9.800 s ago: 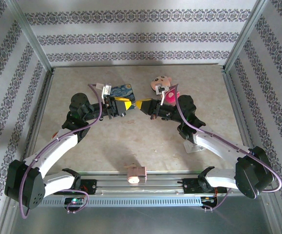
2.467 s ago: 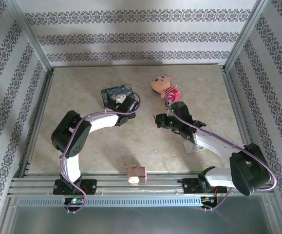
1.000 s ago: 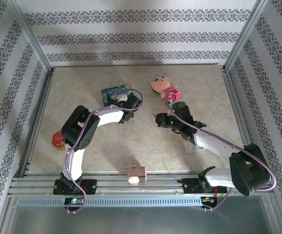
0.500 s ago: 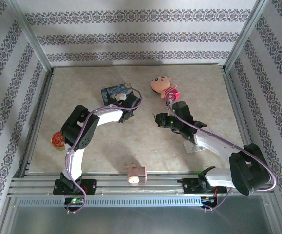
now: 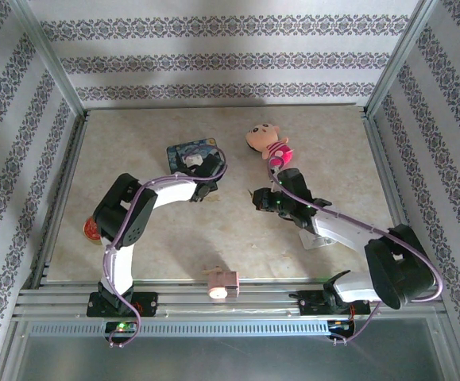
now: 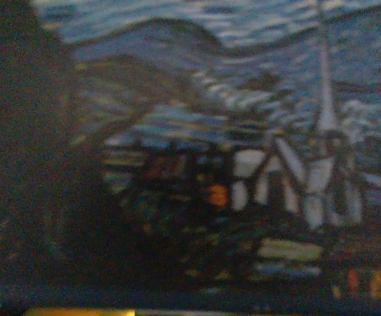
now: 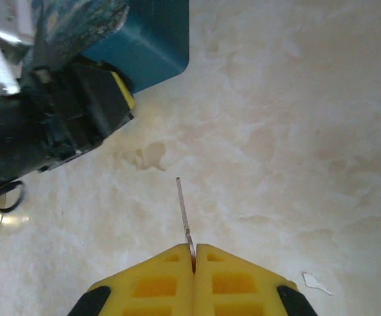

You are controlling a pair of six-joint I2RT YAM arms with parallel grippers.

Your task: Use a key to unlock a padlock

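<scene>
**Key was pinched and ready, padlock was anyone's guess**

Using the blue tin (image 5: 183,149) as my anchor, going left to right. Well off to the left of the tin, on the near side, a small red round thing (image 5: 91,230) sat on the table (image 5: 333,151), half tucked under the left arm's elbow.

The left gripper (image 5: 203,181) was right at the tin's near right corner. Its wrist cam was so close that the tin's painted lid (image 6: 243,131) was one blurry mess of night sky and village, with a sliver of yellow along the bottom edge. From the right wrist cam you could see the left gripper's (image 7: 114,105) black body and one yellow pad just below the tin (image 7: 154,39). Whether the fingers were wide, narrow or clamped on something, I honestly couldn't tell.

Same goes for the padlock: there were dark bits around the left gripper, and I couldn't tell which of them, if any, was it.

Nearer than the tin, a pink thing (image 5: 220,282) sat on the front rail.

To the right of the tin, a bit nearer, was the right gripper (image 5: 255,197). Its yellow fingers (image 7: 157,283) were pressed tight together on the key (image 7: 183,210), whose thin blade stuck out over bare table towards the tin. A tiny white chip (image 7: 312,282) lay beside that gripper.

Further right, level with the tin, lay a plush doll (image 5: 264,141).
</scene>
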